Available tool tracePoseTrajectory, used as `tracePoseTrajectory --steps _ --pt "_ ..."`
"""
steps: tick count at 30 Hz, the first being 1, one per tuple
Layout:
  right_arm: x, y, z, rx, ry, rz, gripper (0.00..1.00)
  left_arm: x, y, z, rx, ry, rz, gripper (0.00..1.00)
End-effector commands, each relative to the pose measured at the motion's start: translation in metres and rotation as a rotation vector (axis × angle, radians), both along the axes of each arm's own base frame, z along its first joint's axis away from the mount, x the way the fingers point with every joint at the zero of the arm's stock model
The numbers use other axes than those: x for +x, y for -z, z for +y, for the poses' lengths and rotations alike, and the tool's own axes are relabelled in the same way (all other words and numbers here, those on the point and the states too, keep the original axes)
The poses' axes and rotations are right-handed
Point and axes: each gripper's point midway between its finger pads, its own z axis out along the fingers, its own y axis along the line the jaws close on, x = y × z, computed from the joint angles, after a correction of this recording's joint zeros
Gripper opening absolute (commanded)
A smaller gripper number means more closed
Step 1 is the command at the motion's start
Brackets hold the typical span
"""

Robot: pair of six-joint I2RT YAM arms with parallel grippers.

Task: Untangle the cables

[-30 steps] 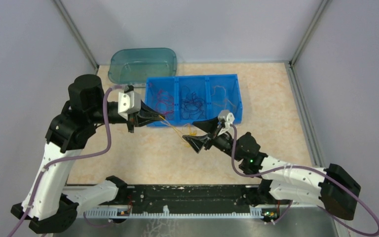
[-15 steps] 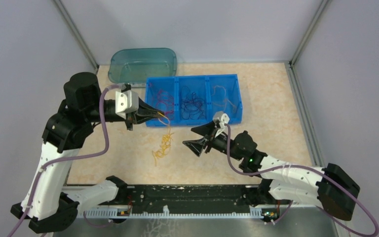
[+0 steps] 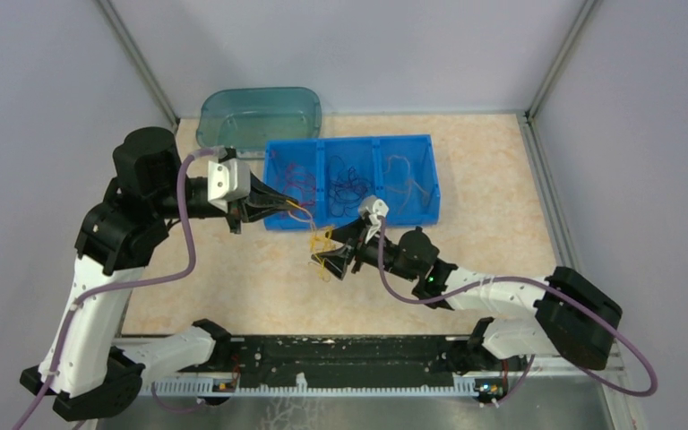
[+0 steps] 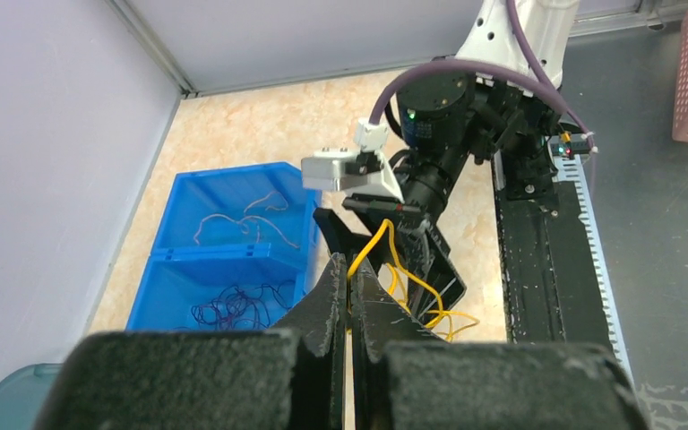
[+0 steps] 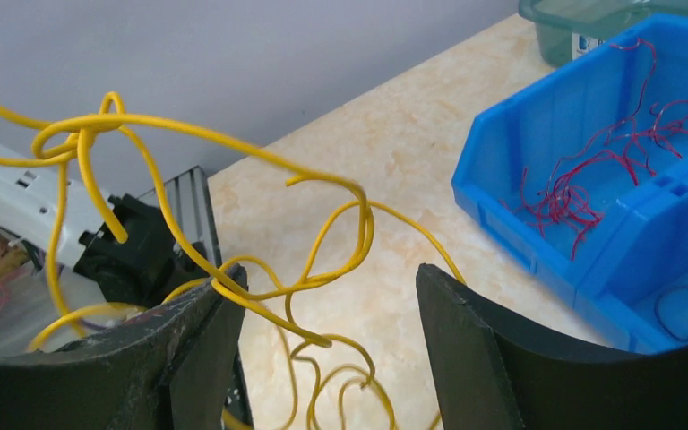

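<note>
The left gripper (image 3: 297, 212) is fully closed. It pinches one end of the yellow cable (image 3: 322, 248) between its tips, just in front of the near wall of the blue bin (image 3: 349, 141). From there the cable hangs in curls over the table (image 3: 502, 233); if it touches the surface, I cannot tell. The right gripper (image 3: 333, 253) stands wide open around these curls and clamps nothing.

The left wrist view shows the grip best. The two fingers (image 4: 327, 300) meet, and the yellow cable (image 4: 372, 244) comes out between them and goes to the right gripper (image 4: 390, 269) beyond.

The right wrist view alone shows a small knot (image 5: 90, 133) in the yellow cable (image 5: 260, 287), high at the picture's left. Its loops pass between the open jaws of the right gripper (image 5: 330, 273), and one lies on the edge of a jaw.

Only the top view shows all three compartments. The red cables (image 3: 297, 179) are in the left one, the dark purple cables (image 3: 349, 188) in the middle, and the pale strands (image 3: 408, 184) in the right. A teal tub (image 3: 260, 116) stands behind the bin.
</note>
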Motion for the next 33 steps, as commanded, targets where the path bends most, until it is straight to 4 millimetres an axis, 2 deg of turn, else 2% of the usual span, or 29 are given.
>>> tracePoseTrajectory --steps 1,4,10,13,16,20,23,26,29,33 --pt "0.010 -0.025 0.019 0.055 0.003 -0.063 0.65 -0.008 -0.022 -0.001 -0.042 0.029 -0.034 0.00" --pt "0.011 -0.011 0.019 0.042 0.005 -0.035 0.52 -0.009 -0.029 0.000 -0.051 0.027 -0.054 0.00" --pt "0.004 0.012 0.007 0.025 0.013 0.010 0.44 -0.009 -0.053 0.003 -0.077 0.017 -0.138 0.00" --pt "0.003 0.027 -0.001 0.002 0.036 0.031 0.36 -0.009 -0.062 0.004 -0.087 0.011 -0.169 0.00" --pt "0.004 0.032 -0.007 0.001 0.059 0.042 0.15 -0.010 -0.072 0.006 -0.101 0.004 -0.200 0.00" --pt "0.004 0.045 -0.009 -0.030 0.066 0.074 0.01 -0.004 -0.092 0.011 -0.141 -0.051 -0.295 0.00" --pt "0.003 0.063 -0.015 -0.059 0.087 0.126 0.00 0.003 -0.115 0.020 -0.182 -0.127 -0.420 0.00" --pt "-0.001 0.083 -0.024 -0.095 0.104 0.177 0.00 0.018 -0.143 0.035 -0.230 -0.264 -0.550 0.00" --pt "-0.004 0.103 -0.035 -0.138 0.138 0.220 0.00 0.036 -0.176 0.056 -0.297 -0.437 -0.674 0.00" --pt "-0.010 0.125 -0.047 -0.203 0.174 0.255 0.00 0.043 -0.214 0.082 -0.370 -0.597 -0.846 0.00"
